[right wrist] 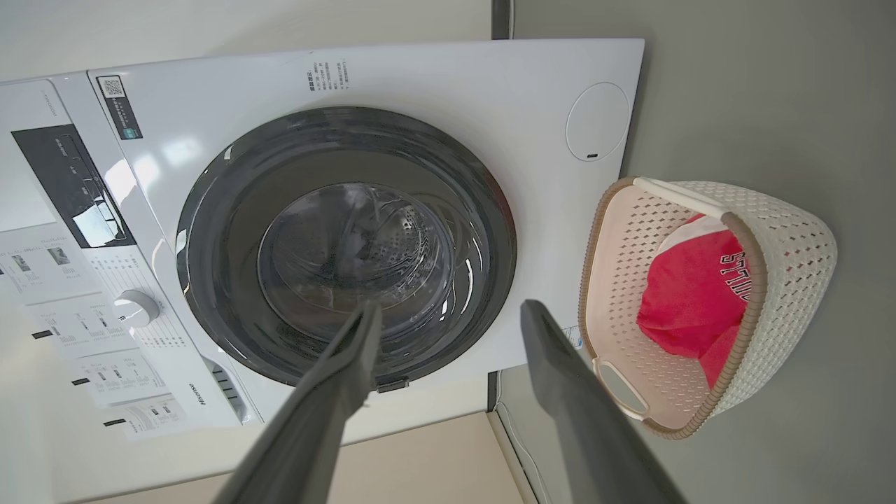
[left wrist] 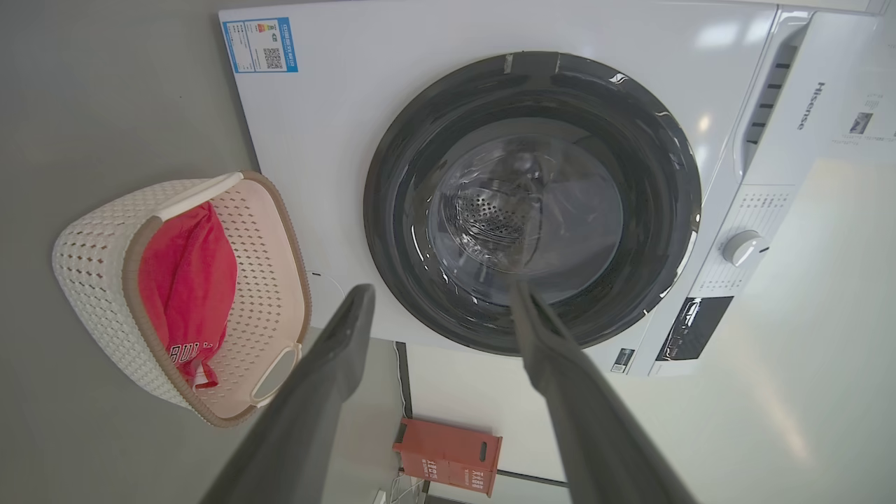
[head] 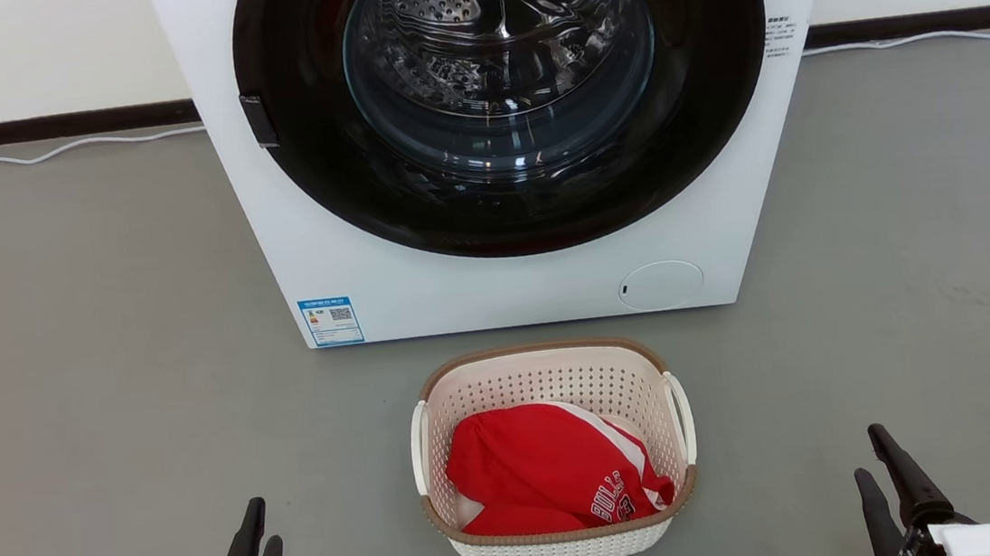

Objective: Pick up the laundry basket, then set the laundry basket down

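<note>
Head camera looks down; both sideways-rolled wrist cameras share washer [head: 460, 290], laundry basket [head: 563, 547].

Bright, even, diffuse indoor light; head view is sharp with no motion blur. Only faint soft shadows on the floor [head: 84, 354] round the laundry basket [head: 566, 545]. Specular streaks on the door glass [head: 499, 51], and pale glare patches on the washing machine [head: 478, 289] front in both wrist views. Wrist views are fisheye, so straight edges bow. Left gripper [left wrist: 442, 290] and right gripper [right wrist: 451, 308] go soft near the lens.
</note>
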Motion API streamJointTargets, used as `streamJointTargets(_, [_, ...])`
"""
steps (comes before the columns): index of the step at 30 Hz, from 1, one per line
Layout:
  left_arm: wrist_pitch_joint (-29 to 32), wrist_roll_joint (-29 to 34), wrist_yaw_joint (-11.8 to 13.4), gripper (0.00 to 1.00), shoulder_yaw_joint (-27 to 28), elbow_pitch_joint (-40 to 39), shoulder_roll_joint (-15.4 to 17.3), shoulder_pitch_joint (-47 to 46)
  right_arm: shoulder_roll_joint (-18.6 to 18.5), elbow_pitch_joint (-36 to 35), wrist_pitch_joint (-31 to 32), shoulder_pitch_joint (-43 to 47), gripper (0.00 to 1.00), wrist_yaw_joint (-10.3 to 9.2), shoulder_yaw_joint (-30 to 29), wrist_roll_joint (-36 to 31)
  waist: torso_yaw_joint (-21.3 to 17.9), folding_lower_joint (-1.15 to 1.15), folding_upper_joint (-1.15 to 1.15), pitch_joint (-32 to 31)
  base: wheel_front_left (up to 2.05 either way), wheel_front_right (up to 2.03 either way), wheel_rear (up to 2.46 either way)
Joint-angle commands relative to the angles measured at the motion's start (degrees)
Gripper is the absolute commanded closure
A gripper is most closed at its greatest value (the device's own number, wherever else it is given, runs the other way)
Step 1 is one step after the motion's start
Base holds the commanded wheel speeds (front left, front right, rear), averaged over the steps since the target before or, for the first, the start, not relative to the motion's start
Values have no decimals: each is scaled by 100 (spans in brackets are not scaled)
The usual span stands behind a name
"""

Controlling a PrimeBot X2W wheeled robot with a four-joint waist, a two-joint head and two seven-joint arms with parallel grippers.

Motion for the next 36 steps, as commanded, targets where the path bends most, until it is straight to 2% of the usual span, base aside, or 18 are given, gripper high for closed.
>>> streamJointTargets(1, [-50,15,-4,0,-27,-182,15,-194,-49,-172,-74,-150,0,6,29,-32,1,9,0,-7,0,0,0])
streamJointTargets(3, [-84,29,-5,0,-48,-195,17,-184,-55,-191,-111,-136,0,7,51,-78,2,13,0,-17,0,0,0])
streamJointTargets(8, [-168,121,-6,0,-87,-223,22,-166,-59,-252,-198,-112,0,9,57,-289,3,1,0,-6,0,0,0])
streamJointTargets(15, [-285,428,-9,0,-98,-247,29,-186,-56,-347,-315,-104,0,11,69,-841,-2,0,0,-5,0,0,0])
streamJointTargets(30, [-520,1642,65,0,-146,-429,43,-248,-90,-552,-551,-143,0,16,221,-2412,-18,0,0,-18,0,0,0])
streamJointTargets(36, [-622,2373,147,0,-309,-428,49,-268,-144,-583,-652,-173,0,19,322,-3063,-13,0,0,-31,0,0,0])
